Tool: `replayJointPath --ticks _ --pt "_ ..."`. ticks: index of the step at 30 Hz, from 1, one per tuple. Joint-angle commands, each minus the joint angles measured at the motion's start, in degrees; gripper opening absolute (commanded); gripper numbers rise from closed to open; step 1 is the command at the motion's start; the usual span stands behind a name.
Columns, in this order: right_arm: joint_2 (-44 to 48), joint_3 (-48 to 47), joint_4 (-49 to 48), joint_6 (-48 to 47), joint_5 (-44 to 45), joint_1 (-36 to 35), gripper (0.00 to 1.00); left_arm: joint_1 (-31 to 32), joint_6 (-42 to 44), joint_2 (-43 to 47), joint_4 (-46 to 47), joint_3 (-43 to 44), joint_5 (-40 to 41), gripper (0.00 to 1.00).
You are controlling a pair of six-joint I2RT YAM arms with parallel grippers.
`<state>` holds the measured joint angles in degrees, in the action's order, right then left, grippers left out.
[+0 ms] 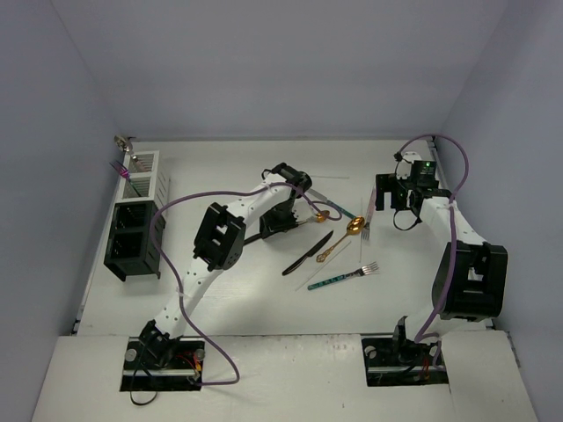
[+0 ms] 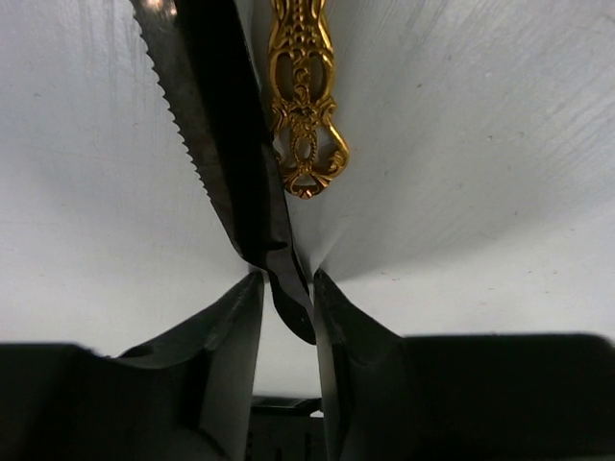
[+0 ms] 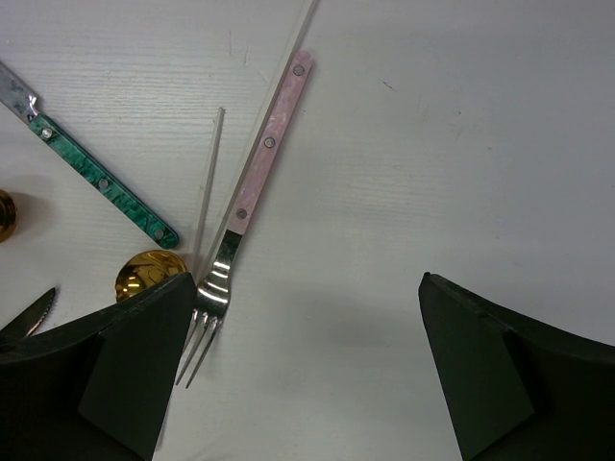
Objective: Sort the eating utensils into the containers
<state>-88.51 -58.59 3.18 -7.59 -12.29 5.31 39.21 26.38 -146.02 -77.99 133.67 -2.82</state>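
My left gripper [image 1: 276, 223] is down on the table, its jaws closed to a narrow gap on the end of a black serrated knife [image 2: 231, 144]. An ornate gold spoon handle [image 2: 303, 96] lies just beside that knife. My right gripper [image 3: 306, 288] is wide open and empty above bare table, and a pink-handled fork [image 3: 259, 158] lies by its left finger. In the top view a second black knife [image 1: 308, 253], two gold spoons [image 1: 352, 227], a teal-handled fork [image 1: 343, 277] and the pink fork [image 1: 367, 224] lie mid-table. The white slatted bin [image 1: 142, 176] and black bins [image 1: 132, 239] stand far left.
A teal-handled piece [image 3: 101, 182], a thin stick [image 3: 207, 173] and a gold spoon bowl [image 3: 149, 274] lie left of the right gripper. Purple cables loop over both arms. The white bin holds a pink-handled piece [image 1: 119, 167]. Walls close in on the left, back and right.
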Motion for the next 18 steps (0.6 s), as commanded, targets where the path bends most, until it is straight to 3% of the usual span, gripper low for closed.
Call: replayJointPath --ticks 1,3,5,18 --pt "2.13 -0.11 -2.65 -0.76 -0.01 0.66 1.00 0.36 -0.92 -2.76 0.91 -0.81 -4.65 0.18" --pt "2.40 -0.04 -2.65 -0.83 0.06 0.73 1.00 0.36 -0.42 -2.13 0.98 -1.02 -5.92 0.05" --pt "2.63 -0.04 -2.65 -0.85 0.08 0.75 1.00 0.43 -0.11 -1.31 0.92 -1.13 -7.33 0.00" --pt "3.96 -0.58 -2.65 -0.02 -0.75 0.75 1.00 -0.99 -2.68 12.74 0.89 -1.56 -8.05 0.00"
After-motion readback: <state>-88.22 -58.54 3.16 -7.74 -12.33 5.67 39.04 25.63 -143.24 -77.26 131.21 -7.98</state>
